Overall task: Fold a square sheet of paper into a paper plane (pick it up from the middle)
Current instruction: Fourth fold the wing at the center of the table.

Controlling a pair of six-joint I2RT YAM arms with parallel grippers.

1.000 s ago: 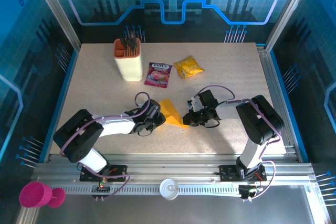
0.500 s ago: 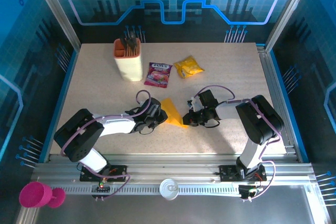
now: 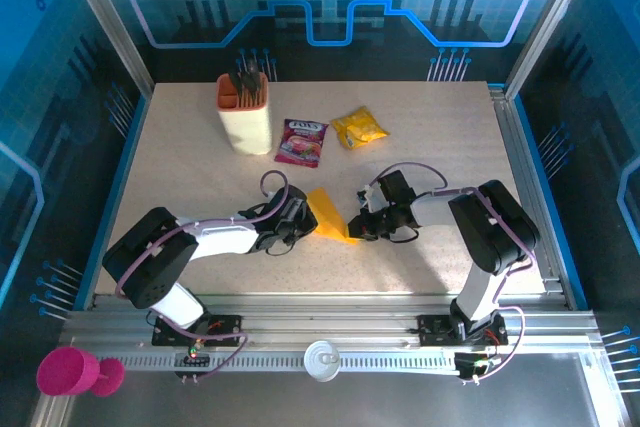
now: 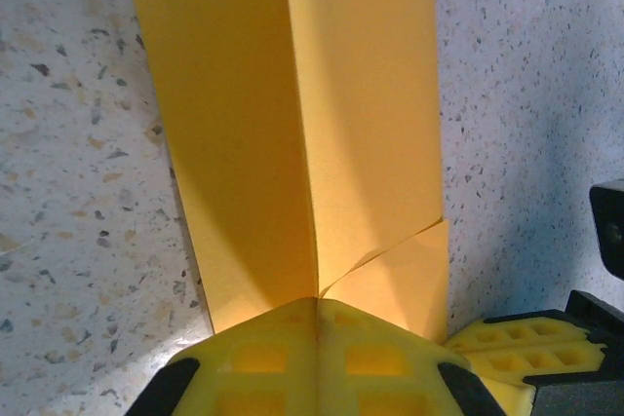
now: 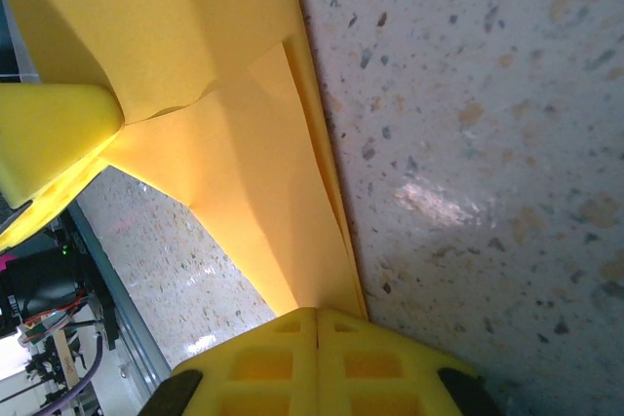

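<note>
Square sheet of paper (image 3: 328,215): already creased narrower, a long orange-yellow wedge with a centre crease. It sits mid-front on the table (image 3: 430,117), between the two grippers. The left wrist view shows two panels meeting at the crease, plus a small flap (image 4: 400,275) turned at the near corner.

Left gripper (image 4: 317,304): fingers pressed together, pinching the paper's end right on the crease line.

Right gripper (image 5: 317,314): fingers pressed together on the stacked folded edge at its end. The two grips are a little apart, with paper between them.

My read on the step: mid-fold, body crease done, wing folds not yet. It's not a finished dart.

Next move probably calls for one grip to anchor while the other carries its layer over to the crease and presses it flat. Keep the arms coordinated. Pulling apart would tear or slip thin paper.

Beige holder (image 3: 246,112), purple packet (image 3: 303,140) and yellow snack packet (image 3: 360,127) are well apart at the back, no interference.
</note>
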